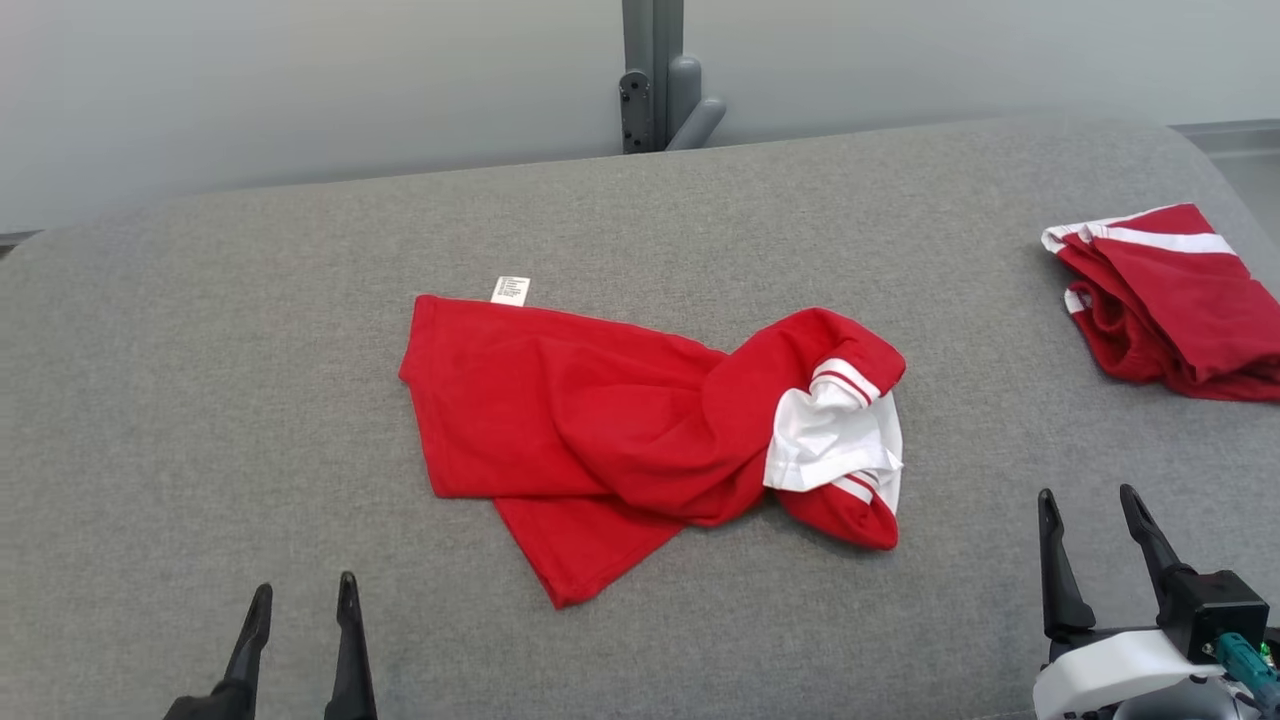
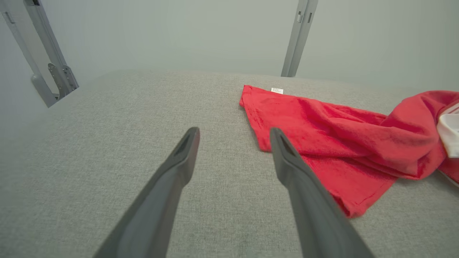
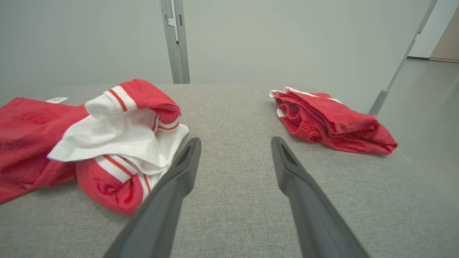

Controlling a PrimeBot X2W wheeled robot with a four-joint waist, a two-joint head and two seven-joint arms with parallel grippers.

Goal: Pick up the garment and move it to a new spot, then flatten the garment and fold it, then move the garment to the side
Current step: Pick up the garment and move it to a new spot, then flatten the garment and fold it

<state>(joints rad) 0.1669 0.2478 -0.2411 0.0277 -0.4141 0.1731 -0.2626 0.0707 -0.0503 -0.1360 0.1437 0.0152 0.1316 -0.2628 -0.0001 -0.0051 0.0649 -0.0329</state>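
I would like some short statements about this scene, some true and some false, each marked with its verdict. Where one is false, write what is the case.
1. The red garment lies crumpled near the middle of the grey surface. True.
2. The left gripper grips the garment's edge. False: its jaws stand open, short of the cloth, and hold nothing.
3. A second red garment with white stripes lies at the right end of the surface. True.
4. The white label sticks out at the garment's near edge, towards the robot. False: it sticks out at the far edge.
5. The right gripper has its jaws open and holds nothing. True.
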